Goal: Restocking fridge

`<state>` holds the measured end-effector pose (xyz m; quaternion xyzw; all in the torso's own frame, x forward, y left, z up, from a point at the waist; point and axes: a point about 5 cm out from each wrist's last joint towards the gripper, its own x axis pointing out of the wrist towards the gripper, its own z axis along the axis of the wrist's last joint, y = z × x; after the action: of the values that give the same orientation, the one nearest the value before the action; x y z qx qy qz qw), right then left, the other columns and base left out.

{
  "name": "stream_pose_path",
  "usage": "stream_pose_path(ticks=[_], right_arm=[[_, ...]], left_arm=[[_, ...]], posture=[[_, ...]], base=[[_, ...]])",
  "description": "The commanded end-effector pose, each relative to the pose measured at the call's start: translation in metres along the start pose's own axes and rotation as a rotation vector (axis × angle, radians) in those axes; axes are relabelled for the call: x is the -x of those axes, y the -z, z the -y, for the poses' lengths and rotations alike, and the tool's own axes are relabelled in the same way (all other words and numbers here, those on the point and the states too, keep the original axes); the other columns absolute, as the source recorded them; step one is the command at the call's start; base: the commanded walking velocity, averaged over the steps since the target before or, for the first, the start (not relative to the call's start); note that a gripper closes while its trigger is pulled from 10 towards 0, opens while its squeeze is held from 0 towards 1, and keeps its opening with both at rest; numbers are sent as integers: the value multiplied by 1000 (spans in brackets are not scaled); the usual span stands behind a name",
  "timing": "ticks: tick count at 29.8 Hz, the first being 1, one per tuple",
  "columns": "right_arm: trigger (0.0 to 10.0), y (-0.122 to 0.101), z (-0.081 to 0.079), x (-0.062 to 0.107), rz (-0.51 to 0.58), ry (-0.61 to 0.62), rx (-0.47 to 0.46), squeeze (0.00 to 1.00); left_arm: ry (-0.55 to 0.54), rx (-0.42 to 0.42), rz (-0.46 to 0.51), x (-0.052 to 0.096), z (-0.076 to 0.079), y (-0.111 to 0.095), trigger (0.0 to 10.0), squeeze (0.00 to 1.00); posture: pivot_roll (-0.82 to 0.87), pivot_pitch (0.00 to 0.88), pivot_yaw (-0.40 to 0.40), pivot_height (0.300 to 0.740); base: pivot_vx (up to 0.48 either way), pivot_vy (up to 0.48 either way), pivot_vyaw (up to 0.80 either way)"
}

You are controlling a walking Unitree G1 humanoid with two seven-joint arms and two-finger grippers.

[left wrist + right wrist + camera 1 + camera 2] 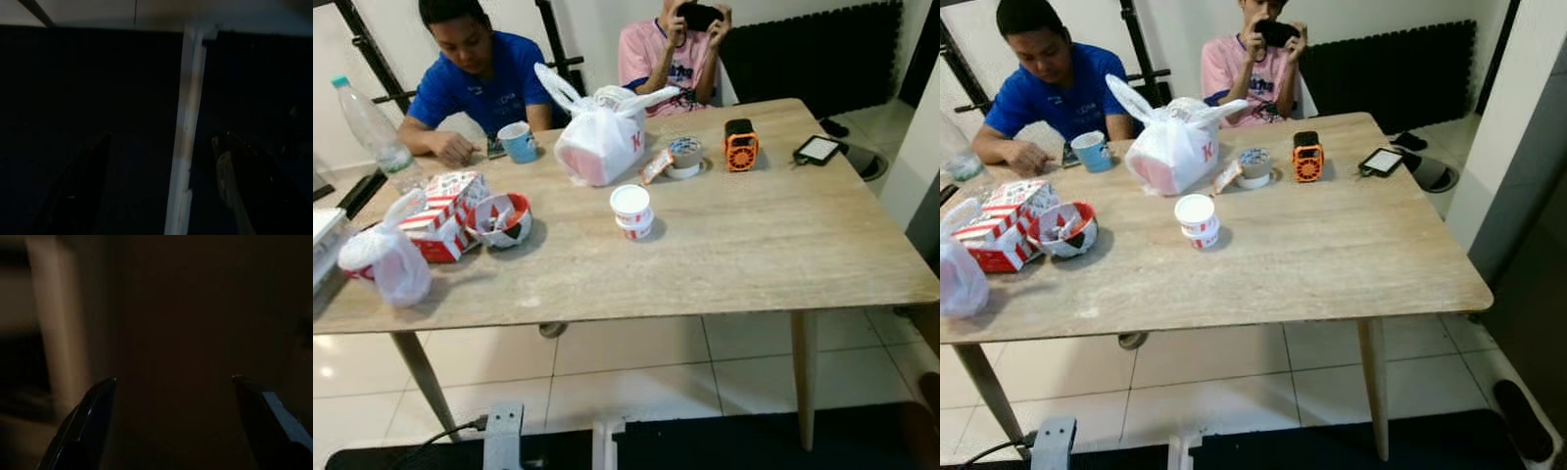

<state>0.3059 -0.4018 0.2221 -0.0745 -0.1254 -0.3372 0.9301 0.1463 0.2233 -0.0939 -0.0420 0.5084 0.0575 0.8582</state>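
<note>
Pale wood grain runs across the table (734, 245) in front of you, and everything worth restocking is spread on it: a white plastic bag (602, 137) tied at the top sits far of centre, two small stacked white tubs (631, 211) stand just near of it, and toward the left edge you have a red-and-white carton (445, 213), an open red bowl (502, 219) touching it, a second smaller white bag (386, 259) at the near left corner and a water bottle (374, 132) far left. No fridge can be seen from here, so judge this as the pick-up stage. The left arm hangs low in shadow and the right one is raised: the left gripper (161, 191) has its fingers spread apart with a white strip on the floor between them in its wrist view, and the right gripper (173, 421) is likewise spread wide and empty. Bring the left arm up clear of the table edge before reaching. The stacked tubs are the closest, most central target, but they look light and may topple, so close on the lower tub from the sides. Two people sit at the far side; keep your reach short of the blue cup (519, 142) and the phone (818, 149) and leave the orange device (740, 145) and tape roll (685, 157) alone.
</note>
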Motion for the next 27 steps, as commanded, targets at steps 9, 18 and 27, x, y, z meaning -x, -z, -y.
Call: stream_pose_path(ticks=[9, 18, 27], right_arm=[[10000, -10, -155, 31, 20, -644, -132, 0], [10000, 0, -229, 79, -57, -970, -164, 0], [10000, -14, -263, 98, -37, -1110, -147, 0]], left_arm=[[7, 17, -9, 0, 6, 8, 10000, 0], [2, 34, -25, 2, 7, 18, 10000, 0], [-23, 56, -34, 4, 1, 25, 10000, 0]], posture=[[-134, 0, 60, 740], [-102, 0, 43, 740], [-62, 0, 27, 740]], base=[[0, 0, 0], [0, 0, 427], [0, 0, 769]])
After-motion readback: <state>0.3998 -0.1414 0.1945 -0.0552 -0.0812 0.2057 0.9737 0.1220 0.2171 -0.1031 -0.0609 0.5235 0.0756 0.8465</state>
